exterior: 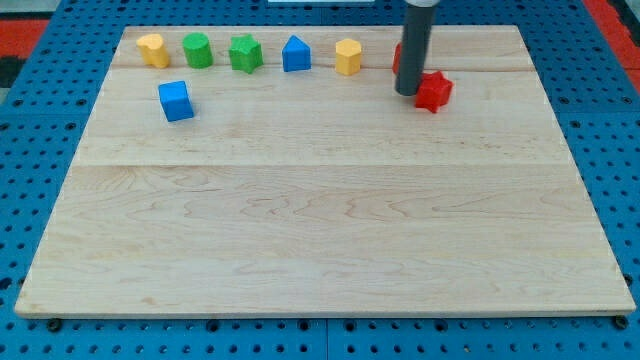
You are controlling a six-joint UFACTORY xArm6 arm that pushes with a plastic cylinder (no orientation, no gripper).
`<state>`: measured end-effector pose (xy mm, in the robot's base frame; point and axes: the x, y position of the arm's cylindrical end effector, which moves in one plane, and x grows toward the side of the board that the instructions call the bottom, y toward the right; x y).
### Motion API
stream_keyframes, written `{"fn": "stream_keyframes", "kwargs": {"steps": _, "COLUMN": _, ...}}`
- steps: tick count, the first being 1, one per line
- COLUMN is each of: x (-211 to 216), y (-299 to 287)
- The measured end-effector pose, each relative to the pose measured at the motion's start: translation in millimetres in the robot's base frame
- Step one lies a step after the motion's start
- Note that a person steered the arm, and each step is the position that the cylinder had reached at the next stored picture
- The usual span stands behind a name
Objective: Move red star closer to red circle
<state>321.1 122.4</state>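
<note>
The red star (434, 91) lies near the view's top right on the wooden board (320, 220). My tip (407, 93) stands just to the star's left, touching or nearly touching it. The dark rod hides most of the red circle (398, 57); only a red sliver shows at the rod's left edge, just above and left of the star.
A row along the view's top holds a yellow heart (153, 49), a green cylinder (197, 49), a green star (245, 53), a blue triangular block (296, 54) and a yellow hexagon (348, 57). A blue cube (176, 101) lies below the row at left.
</note>
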Motion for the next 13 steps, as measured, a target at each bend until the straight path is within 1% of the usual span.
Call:
{"fn": "stream_keyframes", "kwargs": {"steps": 1, "x": 11.0, "y": 10.6}}
{"fn": "stream_keyframes", "kwargs": {"steps": 2, "x": 32.1, "y": -7.5}}
{"fn": "stream_keyframes", "kwargs": {"steps": 3, "x": 72.6, "y": -13.2}}
{"fn": "stream_keyframes", "kwargs": {"steps": 4, "x": 81.1, "y": 31.5}}
{"fn": "stream_keyframes", "kwargs": {"steps": 5, "x": 66.1, "y": 55.3}}
{"fn": "stream_keyframes", "kwargs": {"steps": 6, "x": 42.7, "y": 60.4}}
{"fn": "stream_keyframes", "kwargs": {"steps": 10, "x": -4.7, "y": 68.3}}
{"fn": "stream_keyframes", "kwargs": {"steps": 11, "x": -0.3, "y": 81.6}}
{"fn": "stream_keyframes", "kwargs": {"steps": 12, "x": 15.6, "y": 70.8}}
{"fn": "stream_keyframes", "kwargs": {"steps": 13, "x": 9.9, "y": 46.1}}
